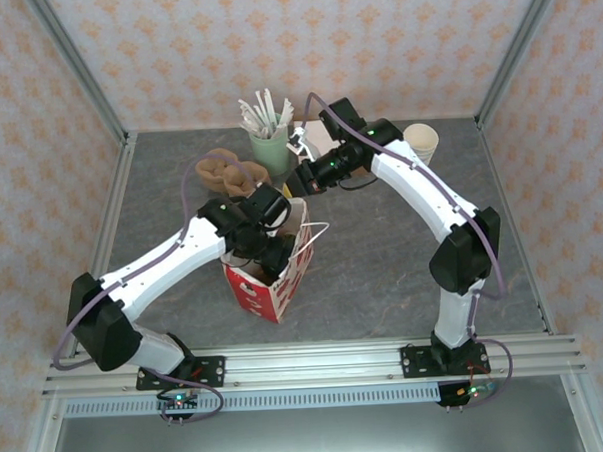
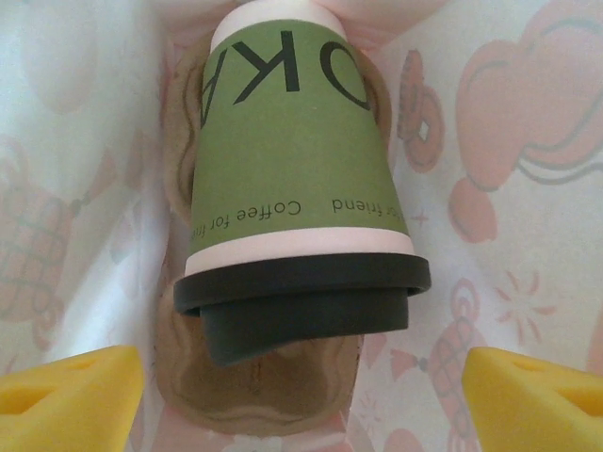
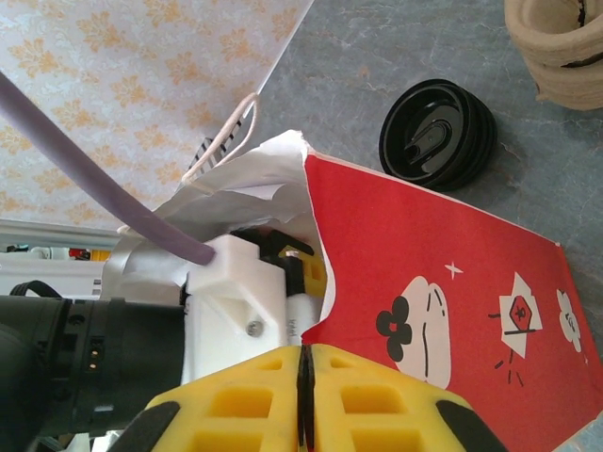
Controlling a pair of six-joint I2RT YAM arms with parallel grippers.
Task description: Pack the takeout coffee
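Observation:
The takeout coffee (image 2: 297, 179), an olive-green paper cup with a black lid (image 2: 301, 301), sits inside the red-and-white bag (image 1: 274, 287) on a brown pulp carrier (image 2: 254, 391). Its lid end faces my left gripper (image 2: 301, 405). That gripper is open: its yellow fingertips (image 2: 71, 395) stand wide on both sides of the lid and touch nothing. The left wrist (image 3: 236, 292) reaches down into the bag's mouth. My right gripper (image 3: 301, 377) is at the bag's top edge (image 3: 325, 315), jaws pressed together on the red paper rim. From above, the right gripper (image 1: 302, 181) is at the bag's far rim.
A low black lid piece (image 3: 438, 134) lies on the grey table beyond the bag. A stack of cream cups (image 1: 421, 141) stands at the back right. A green cup of stirrers (image 1: 270, 142) and brown pulp carriers (image 1: 229, 171) sit at the back centre.

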